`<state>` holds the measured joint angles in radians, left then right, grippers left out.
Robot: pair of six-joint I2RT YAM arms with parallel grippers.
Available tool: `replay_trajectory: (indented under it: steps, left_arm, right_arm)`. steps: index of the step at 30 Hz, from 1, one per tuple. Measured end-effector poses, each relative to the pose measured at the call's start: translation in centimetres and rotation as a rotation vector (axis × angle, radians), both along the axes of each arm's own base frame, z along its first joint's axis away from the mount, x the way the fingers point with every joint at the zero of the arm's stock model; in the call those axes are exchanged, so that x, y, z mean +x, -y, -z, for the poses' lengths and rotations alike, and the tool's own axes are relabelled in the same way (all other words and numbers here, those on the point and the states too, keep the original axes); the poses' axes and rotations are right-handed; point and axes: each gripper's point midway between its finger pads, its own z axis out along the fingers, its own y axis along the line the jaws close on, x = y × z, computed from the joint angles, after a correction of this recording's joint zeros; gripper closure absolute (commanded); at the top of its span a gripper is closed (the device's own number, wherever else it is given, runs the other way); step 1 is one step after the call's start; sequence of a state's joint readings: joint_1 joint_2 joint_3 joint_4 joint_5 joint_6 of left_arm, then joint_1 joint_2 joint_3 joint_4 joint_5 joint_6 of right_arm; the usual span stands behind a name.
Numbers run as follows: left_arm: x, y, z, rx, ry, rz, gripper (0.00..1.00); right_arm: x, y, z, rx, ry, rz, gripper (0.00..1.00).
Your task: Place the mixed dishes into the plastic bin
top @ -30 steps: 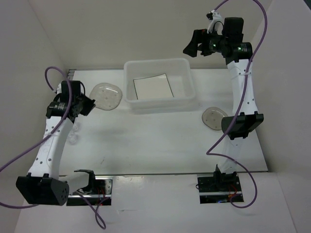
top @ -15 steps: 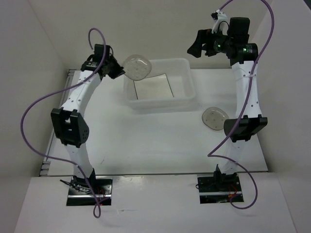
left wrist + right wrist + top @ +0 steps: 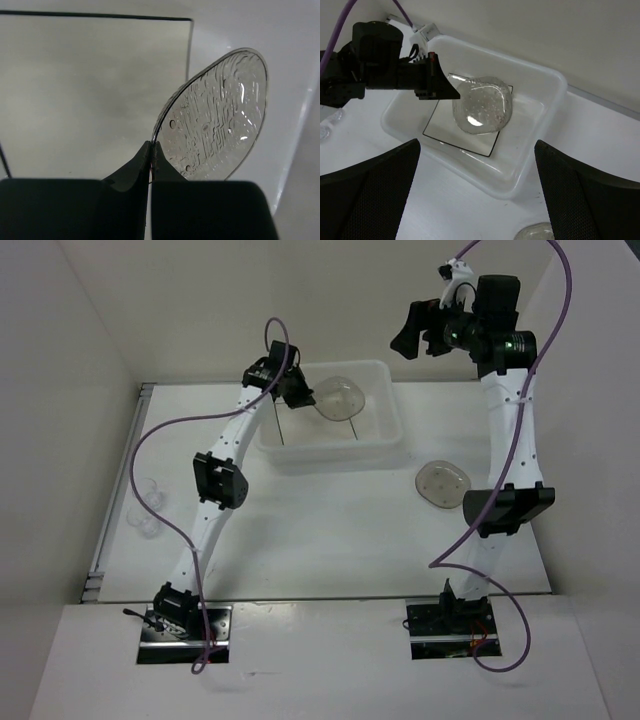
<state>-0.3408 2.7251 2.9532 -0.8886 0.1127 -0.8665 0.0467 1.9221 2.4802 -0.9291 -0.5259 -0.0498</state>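
Because your left gripper (image 3: 151,150) has its jaws pinched tight on the rim of a speckled dish (image 3: 215,120), the dish hangs tilted over the square plate (image 3: 75,85) inside the plastic bin (image 3: 385,372), poised for release. Your right gripper (image 3: 403,330) hovers with jaws spread wide, holding nothing.

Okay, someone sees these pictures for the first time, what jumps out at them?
The left gripper pinches a speckled dish by its rim above the square plate lying in the plastic bin at the back. The right gripper hangs open and empty, high at the far right, and a second dish sits on the table beside that arm.
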Motion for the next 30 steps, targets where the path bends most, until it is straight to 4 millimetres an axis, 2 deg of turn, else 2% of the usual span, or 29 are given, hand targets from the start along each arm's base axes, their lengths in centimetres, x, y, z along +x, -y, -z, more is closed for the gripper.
replay_trajectory:
  steps: [4,9,16,21,22,25,27,30]
  left_arm:
    - [-0.5,-1.3,2.5,0.022,-0.076,-0.014,1.00]
    - [-0.6,-3.6,4.7,0.056,-0.138,-0.061,1.00]
    - [-0.5,-5.6,7.5,0.091,-0.195,-0.106,1.00]
    - [-0.2,-5.6,7.4,0.076,-0.189,-0.124,0.96]
    - [-0.2,-5.6,7.3,0.076,-0.188,-0.124,0.93]
    - [-0.2,-5.6,7.3,0.075,-0.189,-0.125,0.59]
    - [-0.3,-5.5,7.4,0.074,-0.190,-0.119,0.40]
    - [-0.9,-5.3,8.0,0.078,-0.220,-0.116,0.33]
  right_arm:
    - [-1.3,0.5,1.3,-0.034,-0.033,0.009,0.00]
    - [-3.8,1.2,3.1,-0.077,-0.076,0.022,0.00]
    - [-6.8,2.4,4.7,-0.082,-0.118,0.034,0.00]
    - [-7.1,5.2,5.6,-0.061,-0.152,0.097,0.00]
    - [-7.1,5.4,5.8,-0.059,-0.158,0.104,0.00]
    - [-7.6,5.3,6.7,-0.051,-0.179,0.100,0.00]
    - [-8.1,5.2,7.6,-0.040,-0.202,0.110,0.00]
    - [-9.4,5.4,9.4,-0.019,-0.235,0.155,0.00]
